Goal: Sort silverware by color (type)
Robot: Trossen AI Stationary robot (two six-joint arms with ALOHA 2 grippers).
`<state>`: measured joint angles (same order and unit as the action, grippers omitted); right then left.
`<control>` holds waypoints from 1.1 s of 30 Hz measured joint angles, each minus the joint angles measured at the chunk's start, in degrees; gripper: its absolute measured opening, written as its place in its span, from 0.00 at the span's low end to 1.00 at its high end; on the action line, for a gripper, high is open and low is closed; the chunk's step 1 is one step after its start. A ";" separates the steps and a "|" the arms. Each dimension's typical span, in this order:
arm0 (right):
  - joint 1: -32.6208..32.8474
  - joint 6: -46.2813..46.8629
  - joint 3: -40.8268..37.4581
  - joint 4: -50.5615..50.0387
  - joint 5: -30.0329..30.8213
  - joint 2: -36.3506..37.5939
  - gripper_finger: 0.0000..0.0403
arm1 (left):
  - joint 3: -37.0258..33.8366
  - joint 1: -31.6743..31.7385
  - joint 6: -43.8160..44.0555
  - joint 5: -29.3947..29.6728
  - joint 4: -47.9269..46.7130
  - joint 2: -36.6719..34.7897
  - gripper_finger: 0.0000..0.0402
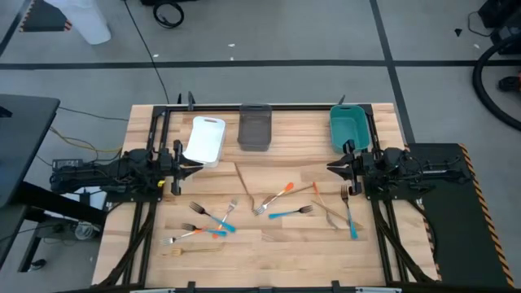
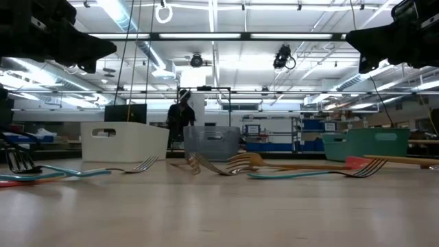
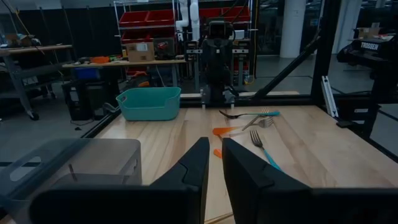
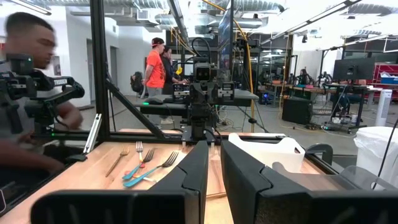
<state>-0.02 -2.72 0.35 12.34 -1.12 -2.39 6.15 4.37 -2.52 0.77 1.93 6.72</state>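
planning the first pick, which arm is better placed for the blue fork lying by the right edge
Right, probably. The blue-handled fork lies just in front of the right gripper, on that arm's side. The left gripper waits across the table, nearer its own cluster of forks.

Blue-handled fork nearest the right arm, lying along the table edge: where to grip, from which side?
Grip the blue-handled fork mid-handle, coming straight down with the right gripper, jaws across its narrow width. It lies flat, apart from the teal bin, with a gold fork crossing it at the handle.
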 joint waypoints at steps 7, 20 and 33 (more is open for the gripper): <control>0.01 0.02 0.01 0.00 0.01 0.00 0.14 | 0.00 0.00 0.01 -0.01 0.00 0.01 0.14; 0.00 0.01 0.00 0.00 0.01 0.00 0.14 | 0.00 0.01 0.06 -0.01 0.28 0.02 0.14; -0.01 0.00 0.01 0.00 0.01 0.00 0.14 | 0.00 -0.01 15.41 -0.01 12.47 0.02 0.14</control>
<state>-0.03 -2.72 0.36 12.34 -1.11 -2.39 6.15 4.36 12.88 0.75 14.40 6.74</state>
